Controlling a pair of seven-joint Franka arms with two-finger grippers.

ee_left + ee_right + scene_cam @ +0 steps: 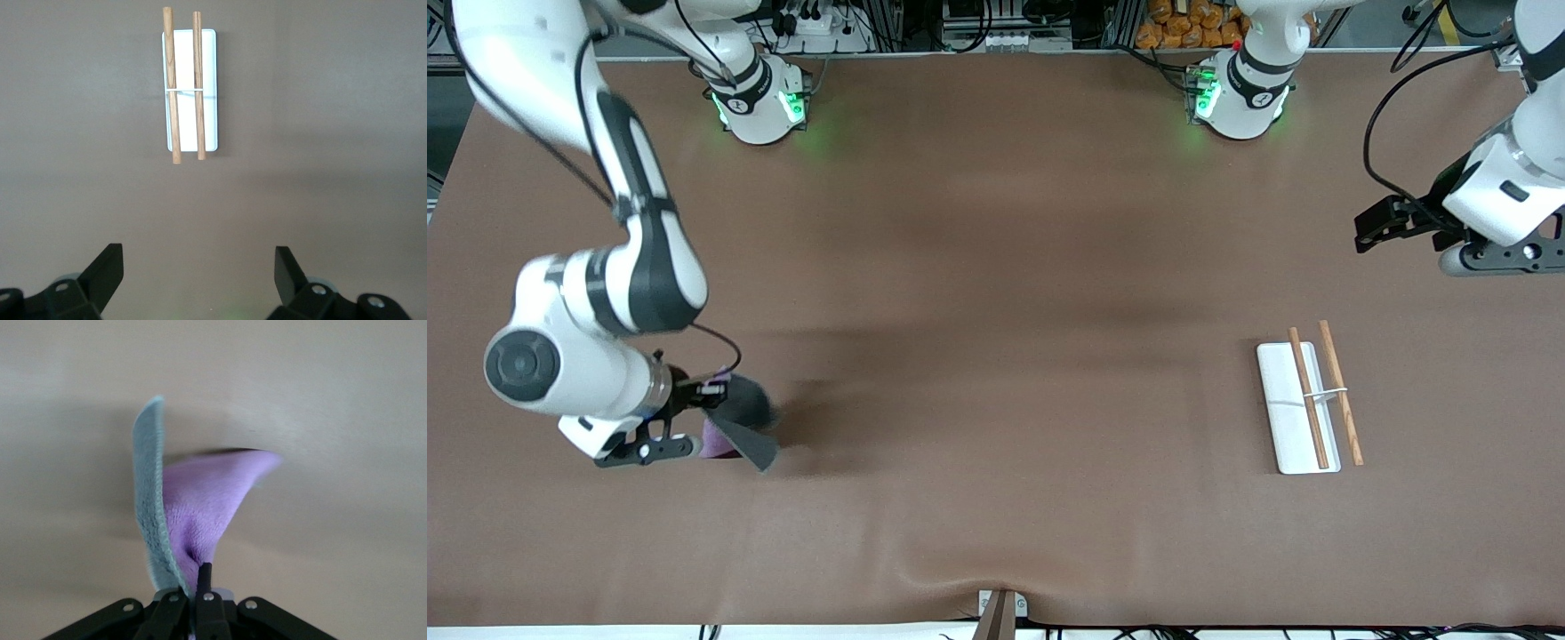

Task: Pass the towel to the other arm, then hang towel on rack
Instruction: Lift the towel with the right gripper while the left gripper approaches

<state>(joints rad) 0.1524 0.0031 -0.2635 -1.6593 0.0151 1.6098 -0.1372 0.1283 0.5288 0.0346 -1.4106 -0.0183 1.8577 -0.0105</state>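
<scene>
My right gripper [713,388] is shut on the towel [740,427] and holds it off the table at the right arm's end. The towel hangs from the jaws, dark grey outside, purple inside. In the right wrist view the towel [200,507] shows its purple face and grey edging, pinched at one fold between the gripper's [197,577] jaws. The rack [1303,409], a white base with two wooden rods and a white crosspiece, lies toward the left arm's end. My left gripper [1371,227] is open and empty, waiting in the air above the table. The left wrist view shows the rack [190,87] past its open gripper [199,267].
The brown table cover [996,356] has a raised wrinkle near the front edge [996,578]. The two arm bases [760,102] [1240,98] stand along the table's edge farthest from the front camera.
</scene>
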